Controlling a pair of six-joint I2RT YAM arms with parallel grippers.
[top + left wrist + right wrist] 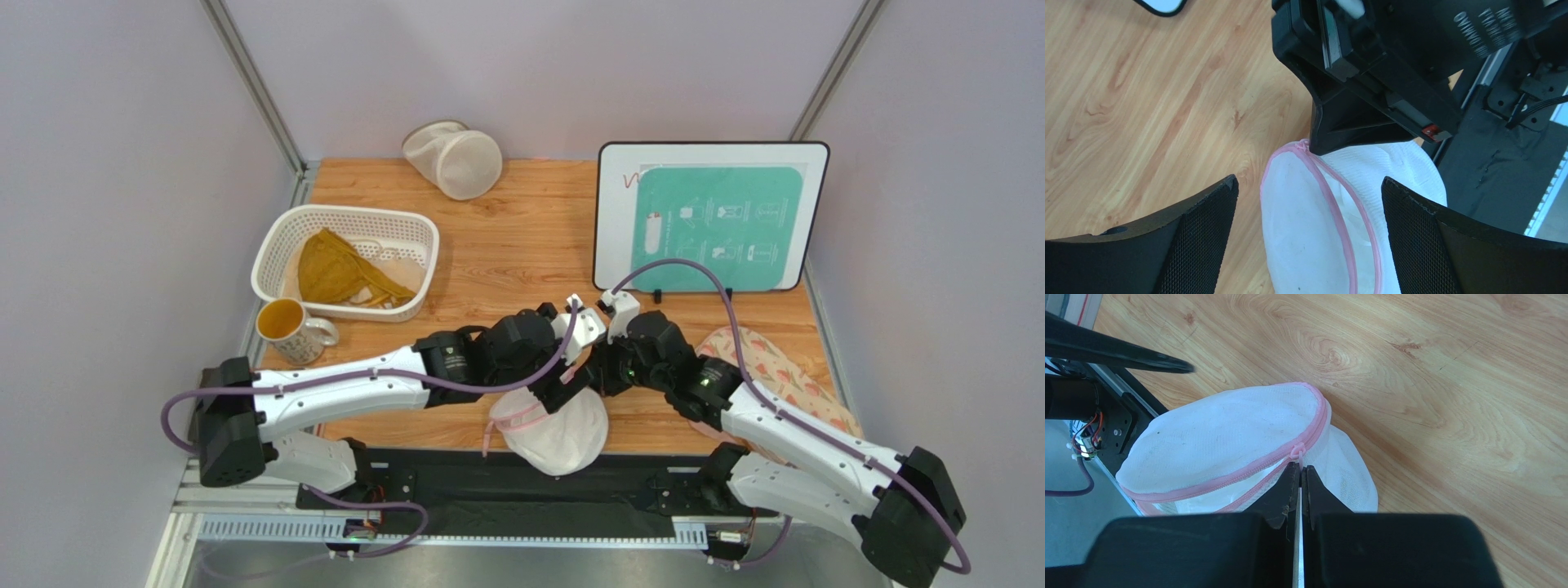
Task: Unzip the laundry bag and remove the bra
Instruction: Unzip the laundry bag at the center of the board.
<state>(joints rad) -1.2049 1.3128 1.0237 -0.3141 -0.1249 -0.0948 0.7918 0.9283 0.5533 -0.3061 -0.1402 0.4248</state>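
You're mid-unzip, I'd say. The laundry bag (pixel 558 429) sits at the near edge of the bench (pixel 1444 386), partly hanging over it, between both arms. Your right gripper (pixel 1300 471) is pinched fully closed with its tips right at the zipper slider (pixel 1295 451) — can't tell if the tab's caught. Your left gripper (pixel 1309 184) is spread wide, straddling the bag and holding nothing. I can't pick out the bra for sure. Next, pin the mesh and run the slider along — there's bare wood beyond, so work away from that edge.
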